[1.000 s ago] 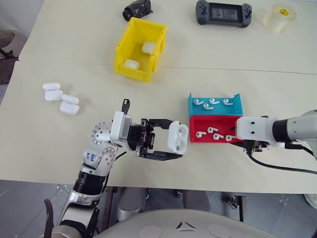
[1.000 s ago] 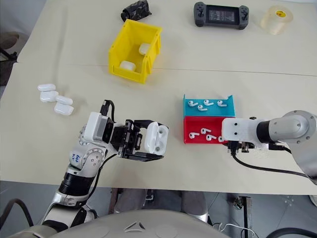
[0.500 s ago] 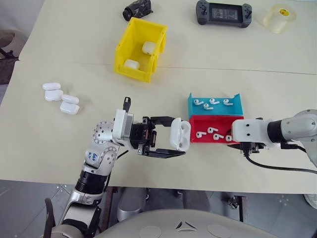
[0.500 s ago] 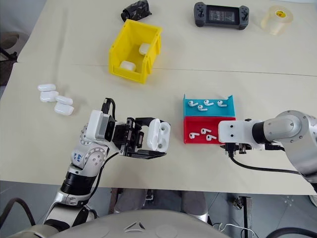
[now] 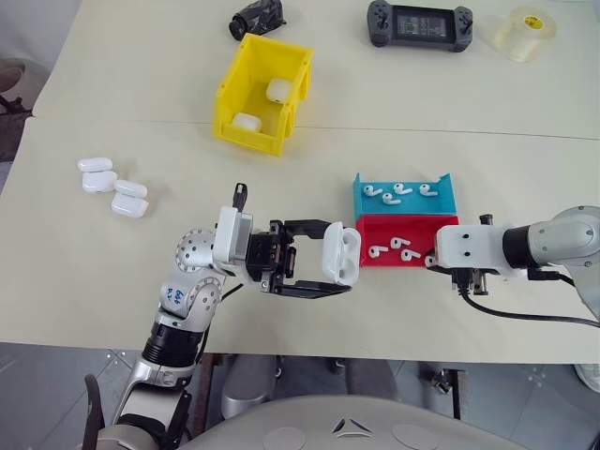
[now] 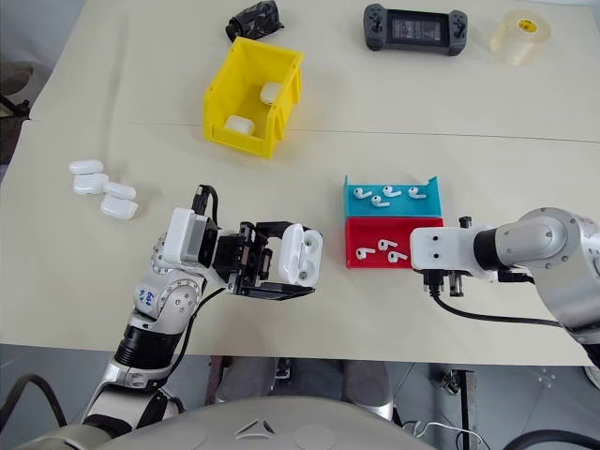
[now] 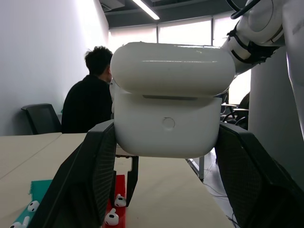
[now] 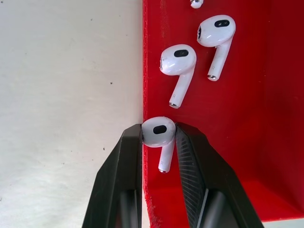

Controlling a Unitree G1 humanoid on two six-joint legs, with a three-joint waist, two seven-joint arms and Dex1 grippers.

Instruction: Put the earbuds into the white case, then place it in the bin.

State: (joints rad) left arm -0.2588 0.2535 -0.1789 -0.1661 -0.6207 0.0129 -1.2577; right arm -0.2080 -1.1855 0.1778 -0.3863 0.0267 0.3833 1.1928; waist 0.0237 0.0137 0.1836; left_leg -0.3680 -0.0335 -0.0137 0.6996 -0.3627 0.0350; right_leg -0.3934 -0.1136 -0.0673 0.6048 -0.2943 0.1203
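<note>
White earbud (image 8: 159, 133) sits pinched in your right claw (image 8: 159, 142) at the red tray's (image 8: 247, 142) edge, stem toward the wrist, while your left claw (image 5: 323, 258), just leftward, grips the open white case (image 5: 339, 255).

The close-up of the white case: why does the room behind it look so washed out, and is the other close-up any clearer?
Left wrist view: the white case sits against bright windows and a ceiling light strip, so the background glares. Right wrist view: even light, the earbud between the black fingers looks crisp on the red tray.
</note>
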